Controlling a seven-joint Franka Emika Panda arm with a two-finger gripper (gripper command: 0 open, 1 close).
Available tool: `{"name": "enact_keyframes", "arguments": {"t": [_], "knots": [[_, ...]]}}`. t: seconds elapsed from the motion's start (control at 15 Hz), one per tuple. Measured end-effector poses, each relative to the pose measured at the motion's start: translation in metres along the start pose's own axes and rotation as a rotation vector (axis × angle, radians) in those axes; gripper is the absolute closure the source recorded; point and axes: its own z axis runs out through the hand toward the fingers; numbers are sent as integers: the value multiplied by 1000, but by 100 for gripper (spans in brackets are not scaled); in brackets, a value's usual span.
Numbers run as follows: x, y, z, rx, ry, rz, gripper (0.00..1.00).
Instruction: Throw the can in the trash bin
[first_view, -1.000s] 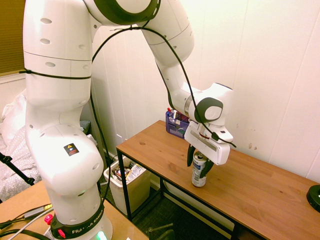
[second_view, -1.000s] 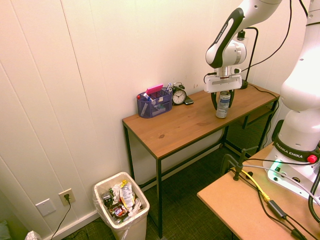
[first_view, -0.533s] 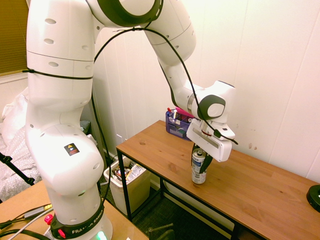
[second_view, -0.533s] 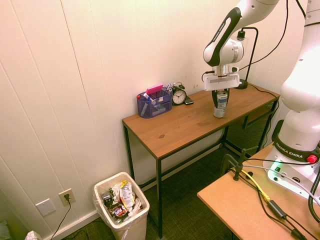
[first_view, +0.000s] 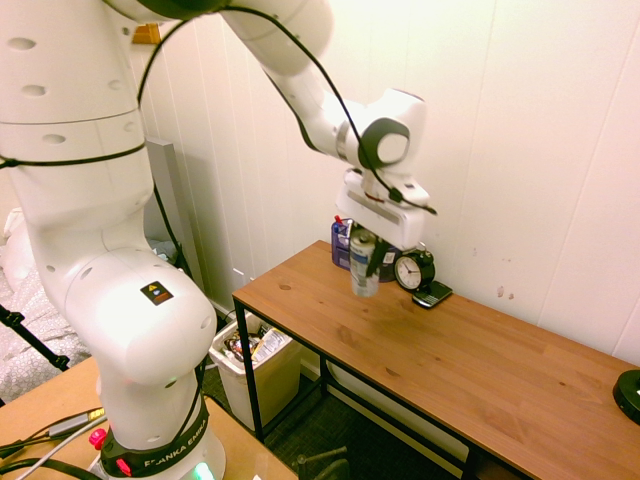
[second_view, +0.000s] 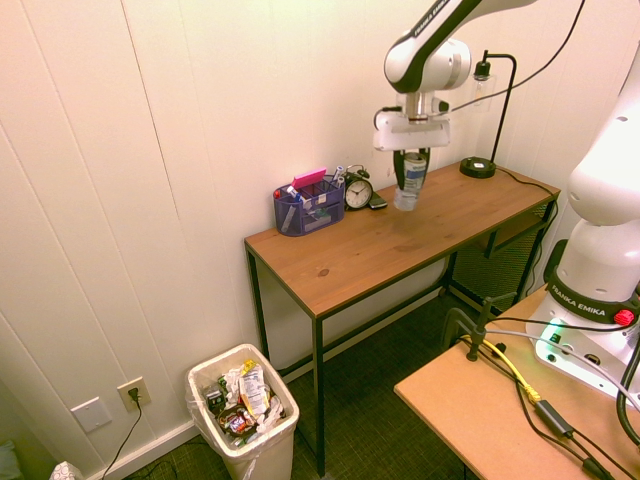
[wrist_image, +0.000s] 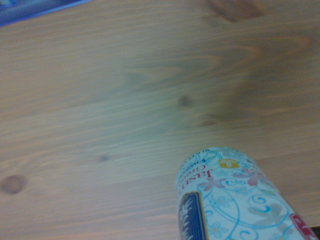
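Can (first_view: 363, 264), tall and slim, silver-white with bluish-green scrollwork: was pinched upright between the two fingers of the gripper (first_view: 366, 258), clear of the desk top (first_view: 450, 350) and hanging over roughly its middle. In the second exterior view the can (second_view: 409, 183) hung below the gripper (second_view: 410, 172) in front of the white panelled wall (second_view: 200, 120). The wrist view showed the can's printed side (wrist_image: 235, 200) over wood grain, with a blue edge at one corner.

Alarm clock (first_view: 413, 270), black with a white face: stood on the desk just beside the can, toward the wall, a small dark flat object (first_view: 432, 296) lying next to it.

Desk organizer (second_view: 308, 205), blue translucent, holding pens and a pink item: stood at the desk's far-left corner, near the clock (second_view: 358, 191).

Desk lamp (second_view: 480, 165), black with a round base: stood at the desk's right end, well apart from the can.

Trash bin (second_view: 245, 415), white, rectangular, bag-lined and part full of wrappers: stood on the floor left of the desk, against the wall, well below the can. It (first_view: 256, 362) showed behind the desk leg in the first exterior view.
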Motion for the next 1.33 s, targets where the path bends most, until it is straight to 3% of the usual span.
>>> {"name": "enact_keyframes", "arguments": {"t": [0.2,0.4,0.8,0.87,1.07,1.33], "knots": [[-162,-69,-53,27,68,-68,100],[-284,-128,-45,-9,79,-111,100],[-305,-234,47,-130,-14,-123,100],[-307,-249,73,-156,-25,-121,0],[-308,-283,142,-214,-35,-111,0],[-299,-319,117,-206,-38,-103,0]]}}
